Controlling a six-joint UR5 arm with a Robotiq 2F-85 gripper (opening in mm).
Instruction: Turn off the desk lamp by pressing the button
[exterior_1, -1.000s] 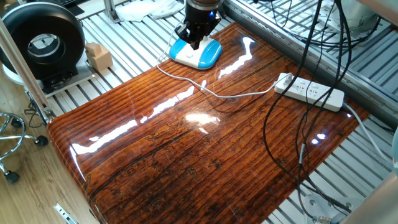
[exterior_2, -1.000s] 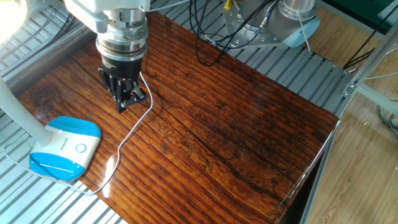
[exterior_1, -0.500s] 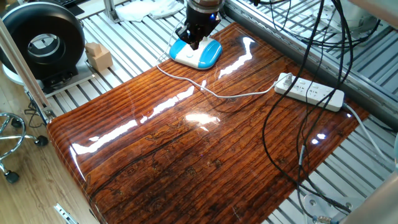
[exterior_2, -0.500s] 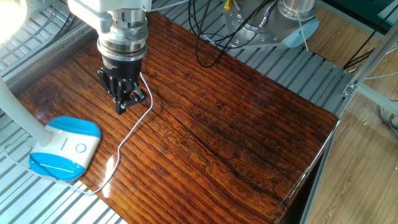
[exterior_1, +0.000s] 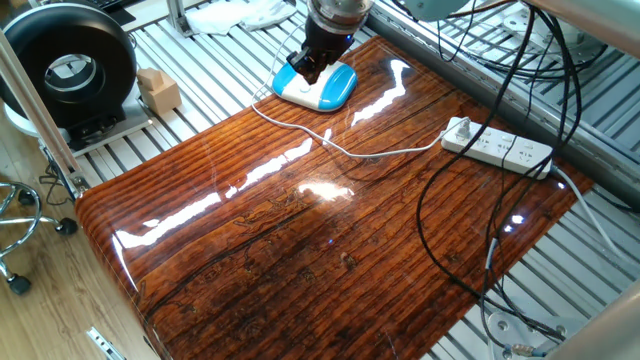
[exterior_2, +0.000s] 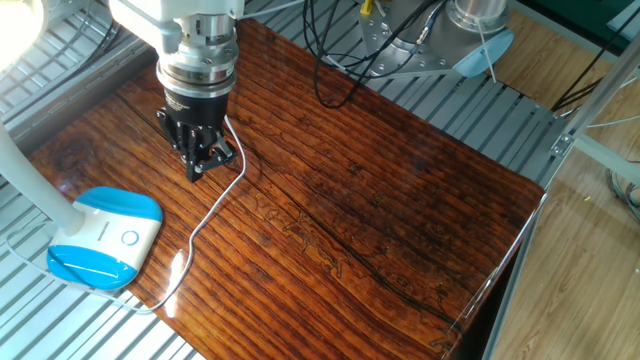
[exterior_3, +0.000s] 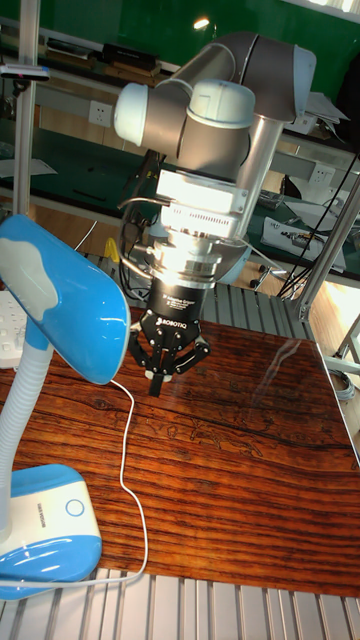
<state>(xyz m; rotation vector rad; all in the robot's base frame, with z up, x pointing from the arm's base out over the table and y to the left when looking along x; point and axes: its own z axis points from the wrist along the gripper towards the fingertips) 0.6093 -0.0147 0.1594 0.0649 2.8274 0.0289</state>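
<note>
- One gripper (exterior_3: 156, 385), fingertips pinched shut, empty, hovering above wood.
- Desk lamp (exterior_2: 103, 238) left of gripper, well apart; button (exterior_2: 129, 238) untouched.
- Could snag cord (exterior_2: 213, 208) or slide base if pressed off-centre.

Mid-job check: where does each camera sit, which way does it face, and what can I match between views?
One fixed view: high, off a table corner, looking down the wooden table toward the desk lamp at the far end; gripper and wrist show; power strip at right.
The other fixed view: high on the opposite side, lamp base near; gripper, wrist and the arm's base show.
Tall fixed view: raised, tilted down, facing the arm; gripper hangs above wood beside the lamp's blue head.
Shared: lamp base, white cord, gripper.
</note>
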